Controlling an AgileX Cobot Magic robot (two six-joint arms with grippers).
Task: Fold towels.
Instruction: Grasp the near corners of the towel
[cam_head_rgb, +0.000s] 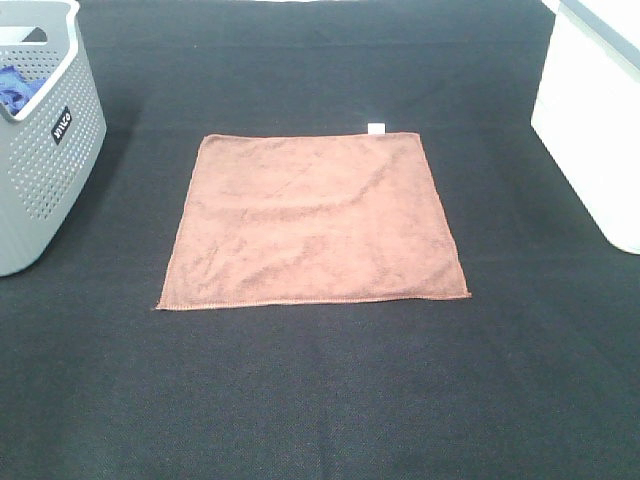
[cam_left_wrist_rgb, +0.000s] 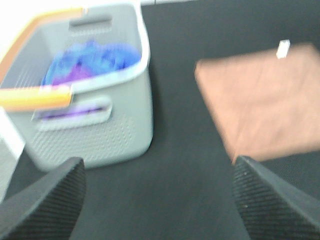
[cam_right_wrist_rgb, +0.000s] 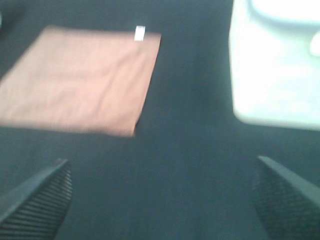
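progress: no fold made yet by my reading, all left to do; towel (cam_head_rgb: 315, 220) lies flat mid-table (cam_head_rgb: 320, 400), white tag (cam_head_rgb: 376, 128) on its far edge | pincers: left gripper (cam_left_wrist_rgb: 157, 165) and right gripper (cam_right_wrist_rgb: 162, 161) both spread wide, holding nothing, short of the towel | around: grey basket (cam_head_rgb: 40, 160) with blue cloth (cam_head_rgb: 15, 88) at left edge, white bin (cam_head_rgb: 590, 130) at right edge, both apart from towel; i see nothing in the way

Left gripper (cam_left_wrist_rgb: 157, 167) and right gripper (cam_right_wrist_rgb: 161, 161), jaws spread wide, seemingly aloft.
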